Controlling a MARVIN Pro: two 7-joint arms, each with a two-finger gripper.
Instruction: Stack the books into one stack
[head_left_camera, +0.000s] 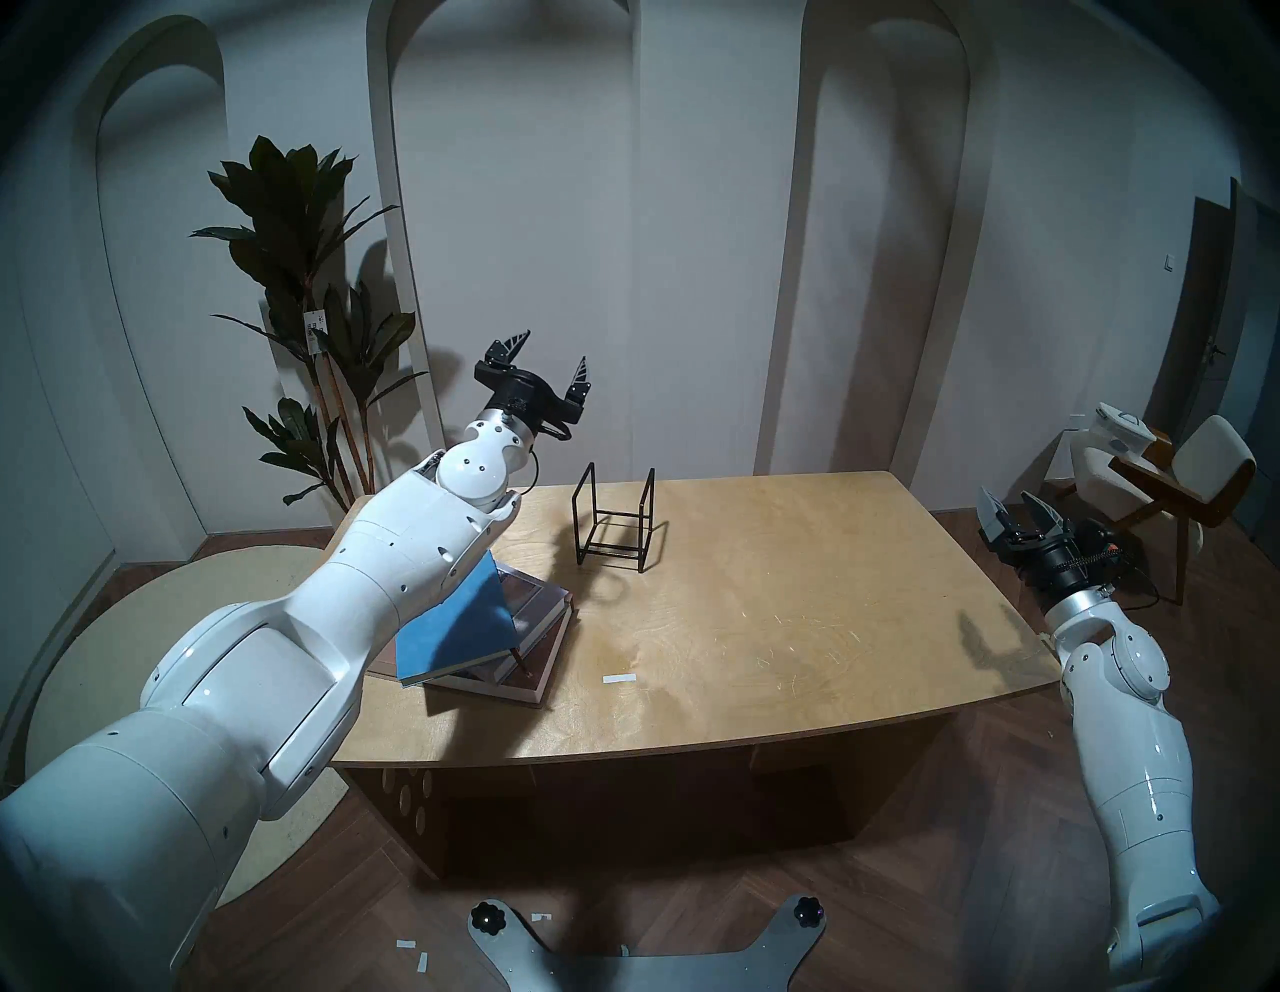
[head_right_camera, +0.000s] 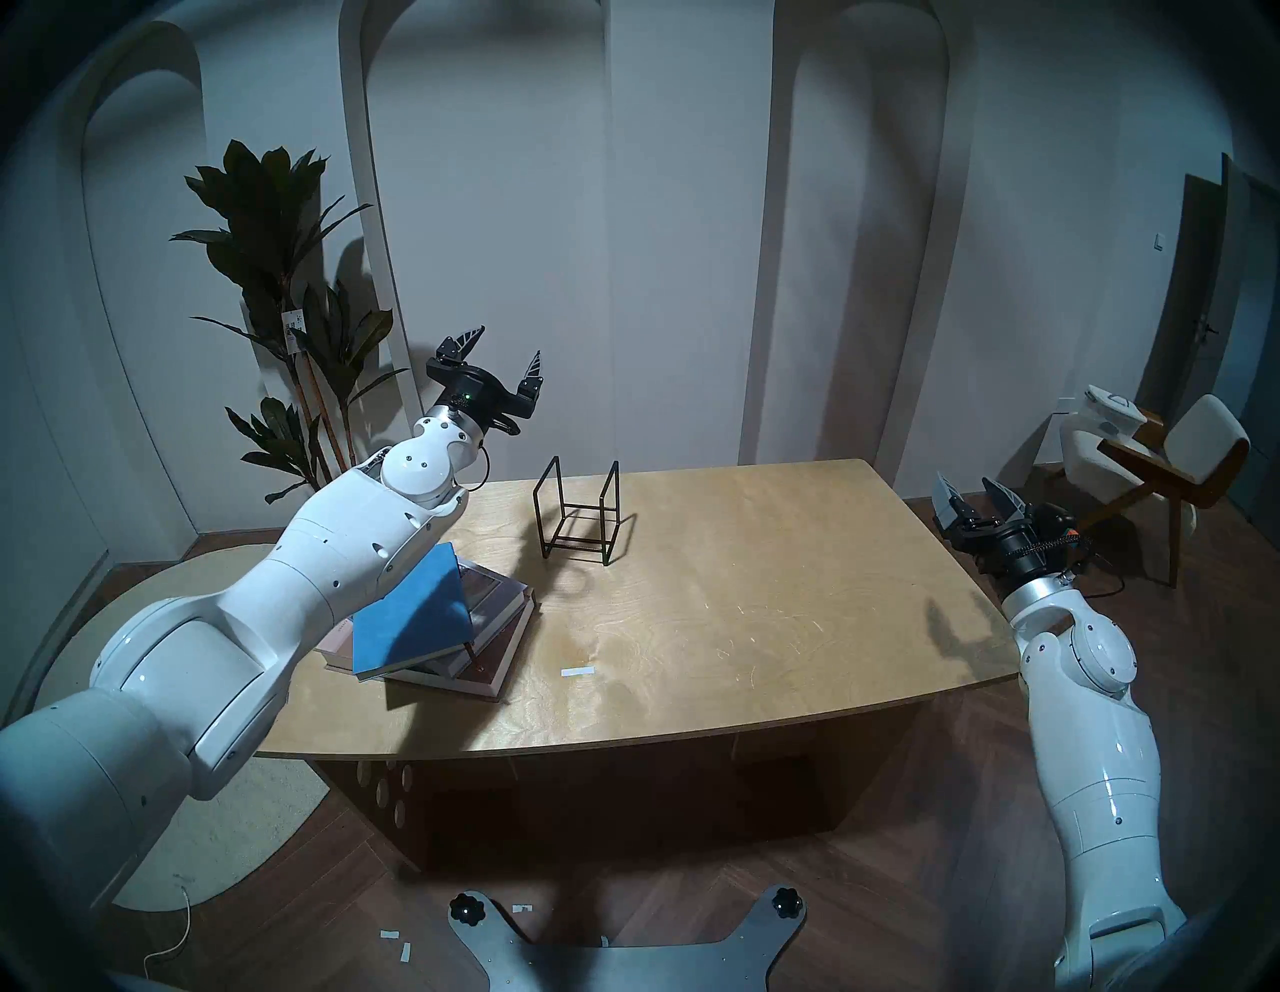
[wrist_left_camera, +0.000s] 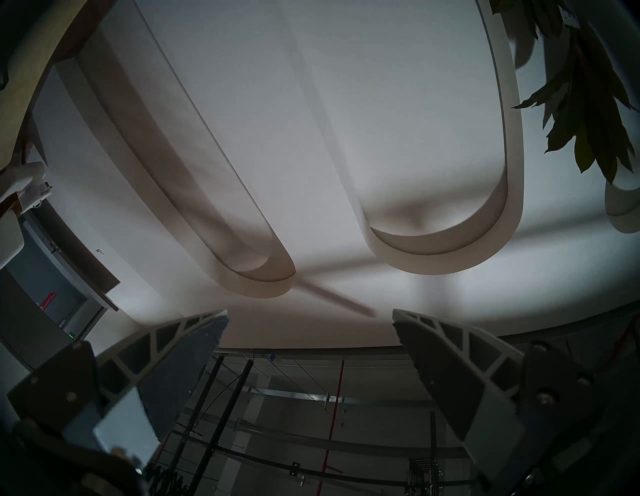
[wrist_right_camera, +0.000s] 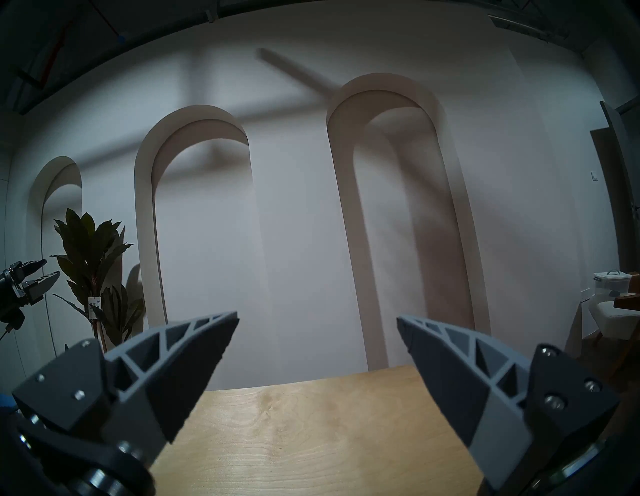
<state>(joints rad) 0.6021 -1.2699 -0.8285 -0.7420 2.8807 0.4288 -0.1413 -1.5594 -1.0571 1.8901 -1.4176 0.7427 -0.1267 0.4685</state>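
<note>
Left hand (head_left_camera: 550, 360): released, jaws spread wide, nothing between them. It is raised over the table's far left corner, pointing up and away toward the wall; its wrist view shows mostly wall arches, ceiling and plant leaves.

Right hand (head_left_camera: 1016, 509): released, jaws wide apart, nothing held. It hangs off the table's right edge at about 3 o'clock, pointed toward the far wall.

The stack (head_left_camera: 499, 627) lies flat on the table (head_left_camera: 796, 589) at about 9 o'clock, partly hidden beneath the left forearm. Blue book (head_left_camera: 457, 630) on top, skewed, its near corner overhanging the books below. Brown book (head_left_camera: 537, 665) lowest, its far right corner showing. A pale cover (head_right_camera: 339, 634) peeks out at the pile's left edge.

Black wire rack (head_left_camera: 616, 516) stands upright at about 11 o'clock, just beyond the stack, holding no books. Small white strip (head_left_camera: 618, 678) lies just right of the pile.
</note>
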